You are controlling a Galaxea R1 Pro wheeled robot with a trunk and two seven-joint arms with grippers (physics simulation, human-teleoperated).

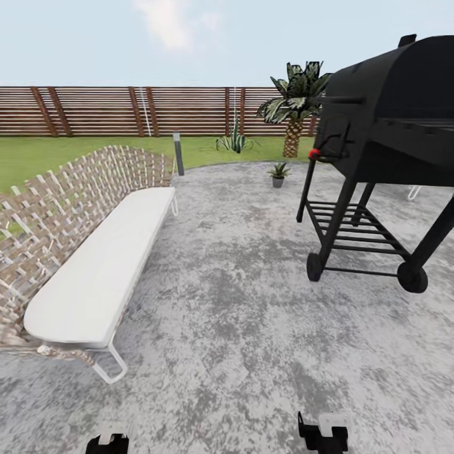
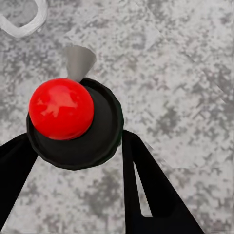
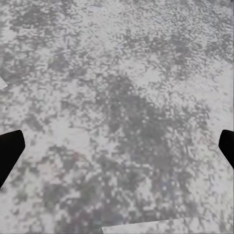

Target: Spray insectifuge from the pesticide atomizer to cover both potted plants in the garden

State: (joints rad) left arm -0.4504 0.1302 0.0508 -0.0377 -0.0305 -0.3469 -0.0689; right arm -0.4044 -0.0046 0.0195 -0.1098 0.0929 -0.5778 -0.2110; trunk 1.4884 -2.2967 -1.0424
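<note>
Red-topped atomizer (image 2: 73,122) sits clamped between the left gripper's (image 2: 78,161) jaws; no label readable. Right gripper (image 3: 117,146) jaws apart. One potted plant (image 1: 278,173) at one o'clock.

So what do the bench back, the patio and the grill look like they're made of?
Bench back: woven wicker-like strips, brown and pale, in an open lattice. Patio: mottled grey stone or concrete, matte and blotchy. Grill: probably black painted metal, with a smooth dull sheen and thin bar legs.
</note>
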